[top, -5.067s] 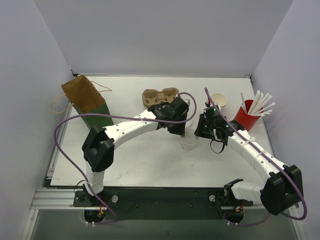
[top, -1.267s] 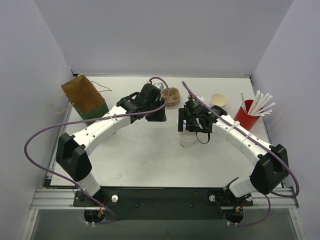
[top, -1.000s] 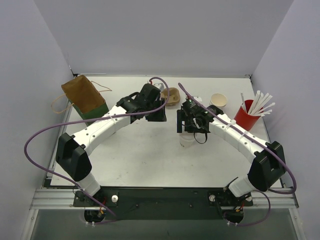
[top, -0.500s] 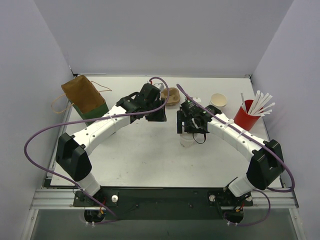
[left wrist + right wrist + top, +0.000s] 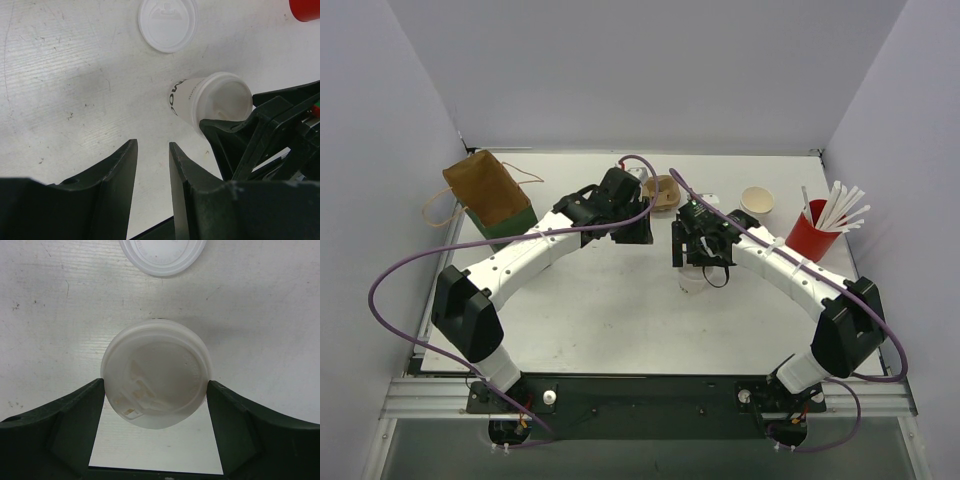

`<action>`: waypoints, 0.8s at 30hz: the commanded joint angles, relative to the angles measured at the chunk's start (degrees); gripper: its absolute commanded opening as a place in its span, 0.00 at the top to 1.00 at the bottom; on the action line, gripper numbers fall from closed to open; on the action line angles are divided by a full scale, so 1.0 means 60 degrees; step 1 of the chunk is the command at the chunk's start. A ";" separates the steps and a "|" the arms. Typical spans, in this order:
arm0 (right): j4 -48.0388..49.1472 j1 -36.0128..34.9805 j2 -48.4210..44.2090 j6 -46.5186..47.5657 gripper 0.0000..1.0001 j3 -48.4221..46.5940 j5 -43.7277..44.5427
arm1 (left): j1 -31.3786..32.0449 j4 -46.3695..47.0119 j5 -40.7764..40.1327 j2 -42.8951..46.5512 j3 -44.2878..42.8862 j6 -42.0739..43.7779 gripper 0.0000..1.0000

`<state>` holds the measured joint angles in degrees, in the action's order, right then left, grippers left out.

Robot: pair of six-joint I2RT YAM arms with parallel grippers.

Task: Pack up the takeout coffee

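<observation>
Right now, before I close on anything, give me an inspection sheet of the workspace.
Surface: white table, scuffed, no spills seen.
Job's things: lidded cup upright between the right jaws; open cup upright, back right.
Clutter: loose lid flat beyond the lidded cup; brown bag back left; cup carrier partly hidden by the left arm; red cup of straws far right.
Grippers: left gripper jaws apart, empty; right gripper jaws open either side of the lidded cup.
Cables: purple cable loops wide off each arm.
Surroundings: plain walls on three sides, nothing else seen.
</observation>
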<state>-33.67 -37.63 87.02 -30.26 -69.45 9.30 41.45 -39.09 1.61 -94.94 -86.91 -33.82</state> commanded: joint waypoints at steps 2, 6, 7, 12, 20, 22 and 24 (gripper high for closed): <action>-0.0497 -0.0115 0.0247 0.0004 0.25 -0.0144 0.0310 | -0.0053 0.0465 0.0084 0.0398 0.0086 0.0129 0.58; -0.0526 -0.0116 0.0232 0.0004 0.25 -0.0144 0.0369 | -0.0082 0.0465 0.0084 0.0398 0.0072 0.0144 0.58; -0.0526 -0.0130 0.0247 0.0019 0.24 -0.0173 0.0354 | -0.0068 0.0480 0.0098 0.0398 0.0072 0.0144 0.58; -0.0585 -0.0159 0.0364 0.0063 0.22 -0.0231 0.0340 | -0.0082 0.0495 0.0128 0.0369 0.0086 0.0144 0.58; -0.0614 -0.0174 0.0335 -0.0025 0.26 -0.0275 0.0515 | -0.0141 0.0553 0.0157 0.0354 0.0130 0.0159 0.58; -0.0628 -0.0160 0.0277 -0.0083 0.32 -0.0261 0.0545 | -0.0141 0.0539 0.0201 0.0354 0.0145 0.0173 0.58; -0.0658 -0.0145 0.0189 -0.0171 0.33 -0.0188 0.0647 | -0.0170 0.0553 0.0186 0.0368 0.0159 0.0188 0.58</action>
<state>-33.87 -38.30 88.31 -30.39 -69.93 10.52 40.97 -38.65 2.04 -94.94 -86.15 -33.76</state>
